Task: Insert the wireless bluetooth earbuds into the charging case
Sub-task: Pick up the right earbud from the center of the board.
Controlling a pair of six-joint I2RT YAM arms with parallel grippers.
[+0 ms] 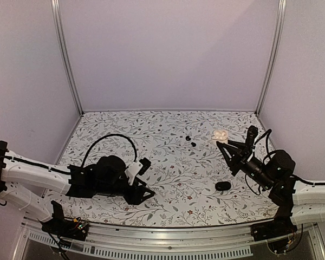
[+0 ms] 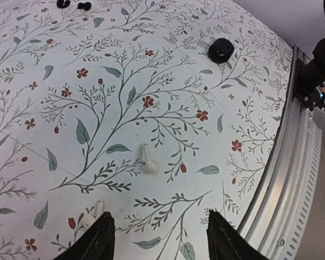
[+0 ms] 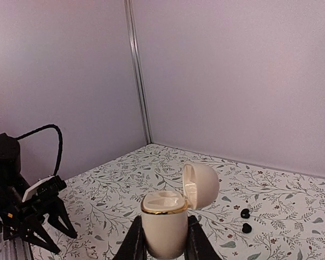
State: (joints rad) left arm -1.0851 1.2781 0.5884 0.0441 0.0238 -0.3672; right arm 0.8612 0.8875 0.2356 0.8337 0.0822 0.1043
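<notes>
Cream plastic is sitting between the fingers of my right pincer [image 3: 162,241]: I am gripping the cream charging case [image 3: 163,222] by its lower body, one finger pressing on each side, and holding it upright above the floral table [image 1: 124,130]. Its lid is standing open, hinged back to one side, and the gold-rimmed mouth is facing up.

My left pincer [image 2: 160,227] is hovering low over the table with its jaws standing well apart and gripping nothing. One white stemmed earbud [image 2: 148,161] is lying on the cloth ahead of the gap. A second white stemmed earbud [image 2: 97,207] is lying right at one fingertip; I cannot tell whether it is touching.

Both black earbuds [image 1: 188,138] are resting side by side on the table just beyond its middle, apart from both pincers. The black oval case [image 1: 223,186] is lying closed, nearer my right arm.
</notes>
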